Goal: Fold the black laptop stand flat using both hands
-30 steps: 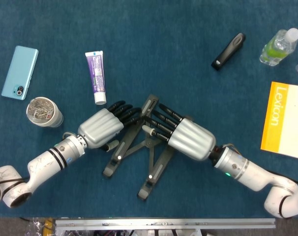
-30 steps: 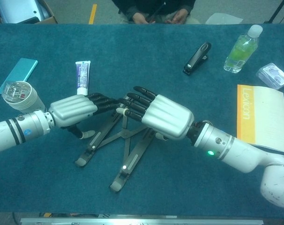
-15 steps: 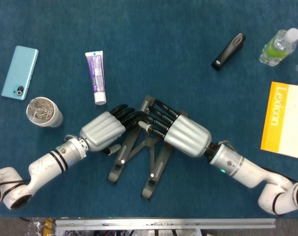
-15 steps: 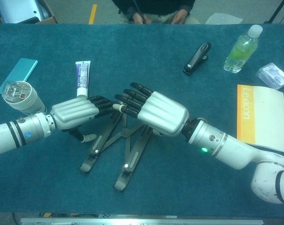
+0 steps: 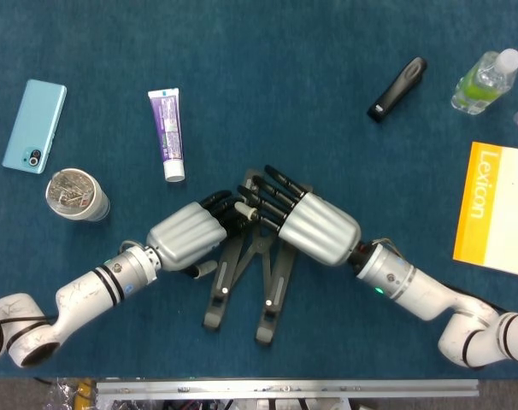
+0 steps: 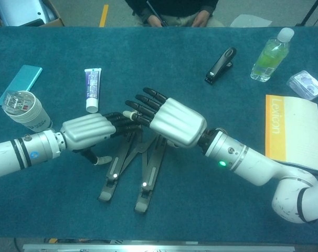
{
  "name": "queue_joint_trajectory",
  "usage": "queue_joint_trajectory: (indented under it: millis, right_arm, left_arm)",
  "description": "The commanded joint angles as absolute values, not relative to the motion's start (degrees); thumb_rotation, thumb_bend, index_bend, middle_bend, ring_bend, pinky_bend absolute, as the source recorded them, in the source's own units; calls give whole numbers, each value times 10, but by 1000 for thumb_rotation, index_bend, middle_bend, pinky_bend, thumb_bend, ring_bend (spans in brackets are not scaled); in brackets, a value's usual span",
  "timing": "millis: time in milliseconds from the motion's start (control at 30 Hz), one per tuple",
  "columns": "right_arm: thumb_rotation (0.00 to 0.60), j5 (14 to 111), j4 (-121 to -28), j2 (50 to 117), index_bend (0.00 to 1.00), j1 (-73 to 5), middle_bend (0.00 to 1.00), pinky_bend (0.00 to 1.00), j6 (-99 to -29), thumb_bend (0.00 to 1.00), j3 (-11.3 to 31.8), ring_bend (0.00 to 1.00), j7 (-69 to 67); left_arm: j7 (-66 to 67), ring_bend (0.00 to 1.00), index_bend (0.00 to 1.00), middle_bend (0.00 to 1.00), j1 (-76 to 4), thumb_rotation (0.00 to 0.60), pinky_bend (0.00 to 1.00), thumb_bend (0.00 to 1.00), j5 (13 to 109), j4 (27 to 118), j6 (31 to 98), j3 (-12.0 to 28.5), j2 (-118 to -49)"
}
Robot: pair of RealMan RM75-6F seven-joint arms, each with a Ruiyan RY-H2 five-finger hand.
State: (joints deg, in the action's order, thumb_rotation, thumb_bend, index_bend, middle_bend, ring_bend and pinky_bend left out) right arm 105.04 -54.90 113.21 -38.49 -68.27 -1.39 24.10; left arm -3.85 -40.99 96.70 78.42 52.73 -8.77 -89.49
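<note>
Teal cloth covers the desk (image 5: pixel 327 51). Toward its left edge: a pale blue phone (image 5: pixel 34 126), a stack of white paper cups just near of it, a purple-and-white tube (image 5: pixel 166 135) further in. Toward the right edge: a black stapler (image 5: pixel 397 88), a clear bottle (image 5: pixel 484 79) of green liquid, a yellow-and-white book (image 5: pixel 497 210). None of these touches the stand or lies between the hands.

Chest view alone shows a small clear packet (image 6: pixel 306 84) beside the book, a seated person (image 6: pixel 172 10) past the far edge, and the thumb of the left hand (image 6: pixel 88 131) hanging free below the palm. Head view shows the packet only as a sliver at the frame's right edge.

Black laptop stand (image 5: pixel 250 273) lies mid-desk toward the near edge, its two legs close together and nearly parallel, feet pointing at the near edge. Its far end is hidden under both hands. Left hand's dark fingers (image 5: pixel 223 207) are curled onto that end from the left. Right hand (image 5: pixel 314 229) lies over it from the right, fingers (image 6: pixel 143 105) straight and spread, reaching past the left fingertips. Whether either hand actually grips the frame, cannot tell.
</note>
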Motion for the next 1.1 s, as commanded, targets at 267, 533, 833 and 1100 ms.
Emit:
queue_joint_trajectory:
  millis: [267, 533, 833, 1100]
  right_arm:
    - [600, 1050, -615, 1081, 0, -394, 0, 0, -685, 0, -17, 0, 228]
    - [600, 1013, -803, 949, 0, -422, 0, 0, -613, 0, -8, 0, 196]
    - [600, 973, -915, 852, 0, -445, 0, 0, -546, 0, -10, 0, 133]
    - [600, 964, -942, 816, 0, -479, 0, 0, -483, 0, -14, 0, 97]
  left_arm:
    - [-15, 0, 0, 0, -406, 600, 0, 338, 947, 815, 535, -73, -863]
    - [23, 0, 0, 0, -375, 600, 0, 338, 919, 889, 588, -58, -787]
    - [46, 0, 0, 0, -319, 600, 0, 338, 871, 916, 669, -31, -731]
    - [46, 0, 0, 0, -270, 600, 0, 338, 814, 929, 716, -8, -693]
